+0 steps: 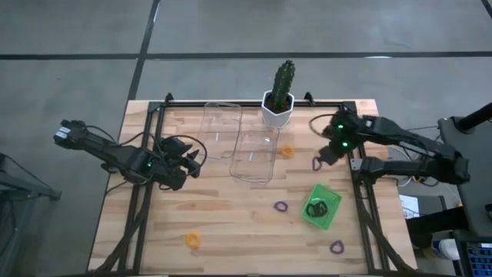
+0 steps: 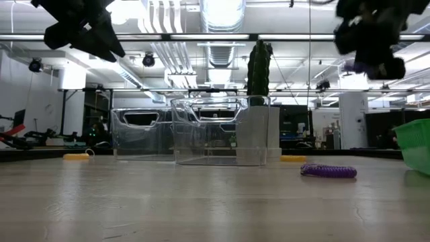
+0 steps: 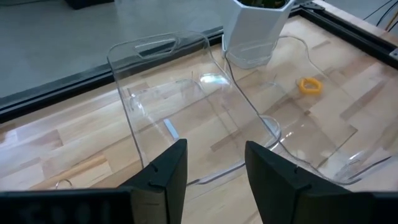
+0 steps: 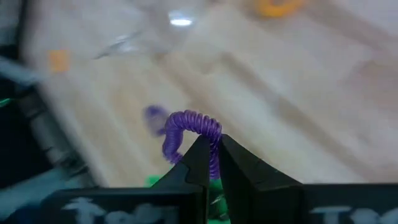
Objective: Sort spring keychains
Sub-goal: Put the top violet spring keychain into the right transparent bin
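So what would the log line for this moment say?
right gripper: shut on purple keychain, raised | left gripper: open, waiting by clear trays

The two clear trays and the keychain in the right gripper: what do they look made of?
The clear trays look like glossy, rigid transparent plastic: the wood grain shows through and the rims catch highlights. The purple keychain, pinched by the shut right gripper, looks like soft coiled plastic, judging by its tight ribbed spiral; the blur leaves this uncertain.

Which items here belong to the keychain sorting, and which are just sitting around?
Job items: purple coiled keychain held in right pincer; orange, purple and black loops; clear plastic trays; green square tray.
Lying about: cactus in white pot.
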